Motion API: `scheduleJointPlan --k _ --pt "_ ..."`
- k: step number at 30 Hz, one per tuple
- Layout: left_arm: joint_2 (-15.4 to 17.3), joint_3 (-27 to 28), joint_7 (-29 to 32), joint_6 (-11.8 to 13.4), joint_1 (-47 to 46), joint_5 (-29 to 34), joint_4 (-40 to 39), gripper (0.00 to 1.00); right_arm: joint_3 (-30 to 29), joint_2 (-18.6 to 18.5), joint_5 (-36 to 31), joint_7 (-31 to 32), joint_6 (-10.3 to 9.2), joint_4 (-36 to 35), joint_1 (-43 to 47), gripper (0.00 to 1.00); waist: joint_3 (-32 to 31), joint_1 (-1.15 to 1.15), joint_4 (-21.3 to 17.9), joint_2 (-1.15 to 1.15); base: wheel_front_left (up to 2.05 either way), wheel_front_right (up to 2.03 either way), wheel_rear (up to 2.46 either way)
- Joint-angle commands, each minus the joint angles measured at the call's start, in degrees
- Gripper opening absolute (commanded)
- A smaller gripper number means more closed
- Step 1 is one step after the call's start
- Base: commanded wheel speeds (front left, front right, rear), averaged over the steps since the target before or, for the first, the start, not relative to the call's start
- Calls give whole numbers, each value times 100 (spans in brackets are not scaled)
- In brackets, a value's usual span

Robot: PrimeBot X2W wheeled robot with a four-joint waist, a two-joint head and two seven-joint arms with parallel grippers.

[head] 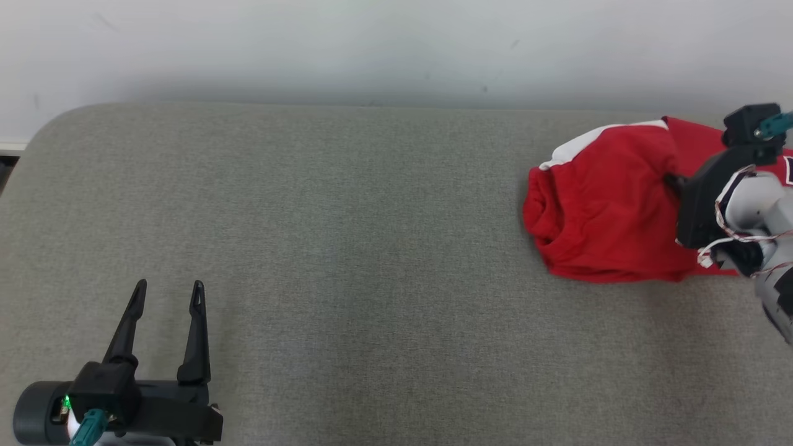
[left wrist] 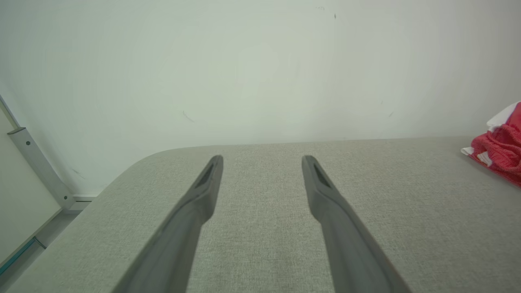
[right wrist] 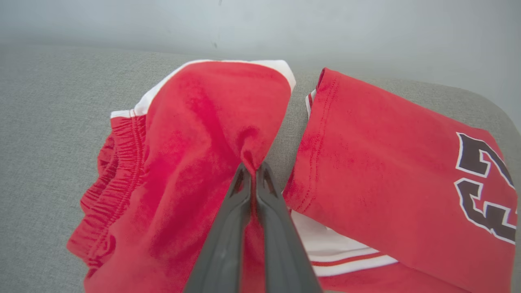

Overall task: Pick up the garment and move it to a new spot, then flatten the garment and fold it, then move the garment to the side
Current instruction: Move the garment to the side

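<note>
Nearest, at seven o'clock in the head view, the left gripper [head: 170, 284] is poised over the bare grey bench [head: 372, 260]. Its two dark fingers are spread wide with nothing between them. Farther out, toward three o'clock, the red garment [head: 604, 210] lies bunched on the bench near its right end. In the right wrist view it shows white trim, a gathered elastic band at nine o'clock, and dark white-edged numerals at three o'clock. The right gripper [right wrist: 254, 167] is clamped tight on a pinched fold of the red cloth. Beyond the bench's far edge, at twelve o'clock, stands a pale wall [head: 372, 49].
</note>
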Motion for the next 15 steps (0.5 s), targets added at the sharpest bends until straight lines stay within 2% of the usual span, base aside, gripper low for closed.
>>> scheduleJointPlan --k 1,15 --pt "53 14 -39 -33 -68 38 2 100 16 -103 -22 24 -6 -14 -124 0 58 0 -71 0 0 0 0" --pt "52 -32 -39 -80 -179 63 23 100 284 -550 -150 451 -7 -119 -771 0 237 0 -203 0 0 0 0"
